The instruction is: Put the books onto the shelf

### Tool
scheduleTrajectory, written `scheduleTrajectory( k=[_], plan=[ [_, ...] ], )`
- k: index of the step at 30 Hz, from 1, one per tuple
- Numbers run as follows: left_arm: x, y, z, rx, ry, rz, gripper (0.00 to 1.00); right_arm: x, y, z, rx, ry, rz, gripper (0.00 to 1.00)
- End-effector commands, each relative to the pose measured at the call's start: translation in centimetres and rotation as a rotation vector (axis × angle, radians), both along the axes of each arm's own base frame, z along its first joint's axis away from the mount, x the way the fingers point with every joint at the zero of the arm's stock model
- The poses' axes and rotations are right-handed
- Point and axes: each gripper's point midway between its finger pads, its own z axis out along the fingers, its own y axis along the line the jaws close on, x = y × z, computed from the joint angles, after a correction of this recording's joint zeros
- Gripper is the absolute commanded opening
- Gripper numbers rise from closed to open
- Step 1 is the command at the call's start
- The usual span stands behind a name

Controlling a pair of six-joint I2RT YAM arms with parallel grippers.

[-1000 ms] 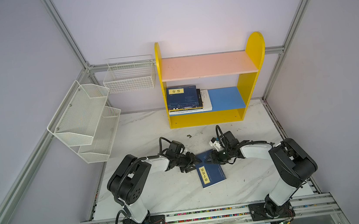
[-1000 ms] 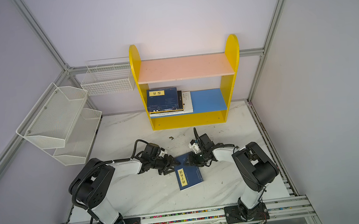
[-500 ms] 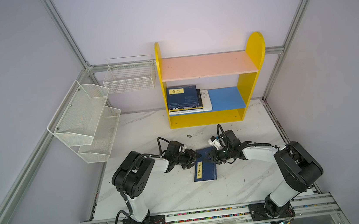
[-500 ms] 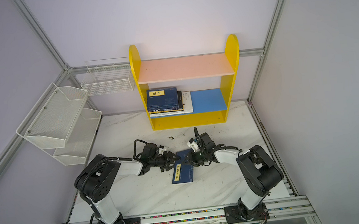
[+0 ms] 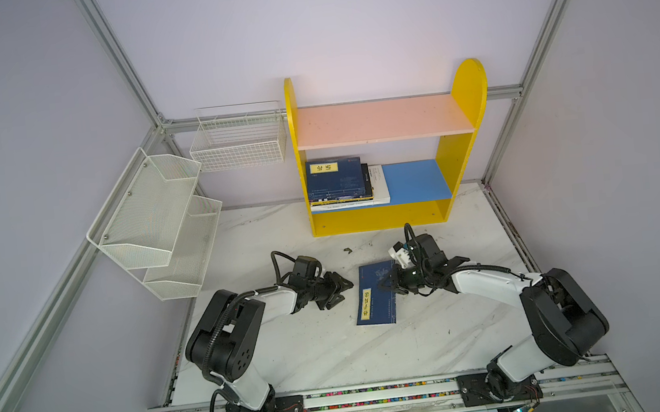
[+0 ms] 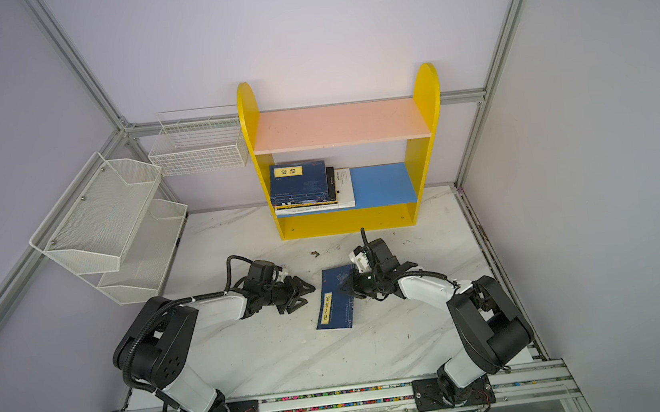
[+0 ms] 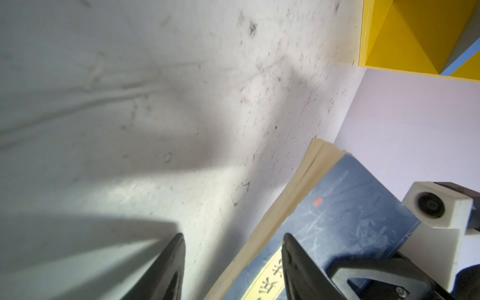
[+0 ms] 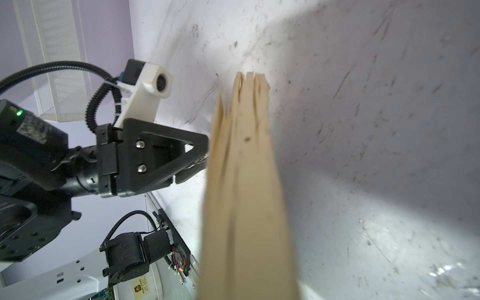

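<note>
The shelf (image 5: 470,83) stood beyond the far short end of the navy book (image 5: 375,298), a stack of books (image 5: 336,179) already lying on its blue lower board (image 5: 415,181). The navy book was held tilted off the surface (image 5: 335,352) by the right claw, long axis pointing roughly at the shelf. The right claw (image 5: 387,285) was nearer, its jaws apparently drawn together on the book's right long edge, the spine side. The left claw (image 5: 345,291) hung spread and empty just off the opposite edge. The lift fell to the right arm.
</note>
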Motion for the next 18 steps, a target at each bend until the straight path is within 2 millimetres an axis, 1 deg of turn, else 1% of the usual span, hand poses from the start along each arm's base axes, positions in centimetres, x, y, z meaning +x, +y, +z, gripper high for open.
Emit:
scheduleTrajectory(
  k=[1,3,4,6,7,8,9,11,12,13,15,18],
  plan=[
    [2.6,0.1,5.9,-0.013,-0.162,-0.006,0.63,2.1,0.5,4.4,0.066,-0.063,-0.073,0.00],
    [2.8,0.2,8.3,-0.073,-0.201,-0.002,0.68,3.1,0.9,7.6,0.147,-0.082,-0.111,0.00],
    [2.9,0.2,9.8,-0.104,-0.231,0.002,0.71,3.8,1.1,9.8,0.215,-0.098,-0.129,0.00],
    [3.1,0.4,12.8,-0.132,-0.309,0.012,0.76,4.9,1.0,13.5,0.305,-0.135,-0.169,0.00],
    [3.0,0.7,14.9,-0.133,-0.363,0.015,0.79,5.5,0.9,15.0,0.323,-0.157,-0.189,0.00],
    [3.0,0.9,16.2,-0.124,-0.403,0.016,0.81,5.9,0.7,16.3,0.338,-0.177,-0.206,0.00],
    [3.0,1.3,17.3,-0.111,-0.433,0.021,0.84,6.5,0.4,17.4,0.352,-0.190,-0.233,0.00],
    [3.0,2.1,18.8,-0.090,-0.465,0.039,0.88,7.7,-0.4,18.5,0.366,-0.203,-0.300,0.00],
    [3.0,2.3,19.7,-0.098,-0.486,0.047,0.89,7.8,-1.1,20.2,0.387,-0.237,-0.351,0.00],
    [3.0,2.4,20.5,-0.118,-0.505,0.053,0.90,8.4,-1.8,21.0,0.414,-0.252,-0.406,0.00],
    [3.1,2.1,22.5,-0.176,-0.549,0.056,0.91,9.0,-2.5,22.6,0.512,-0.275,-0.480,0.00],
    [3.1,1.3,26.0,-0.261,-0.635,0.041,0.93,9.7,-2.9,24.3,0.700,-0.284,-0.536,0.00]
  ],
)
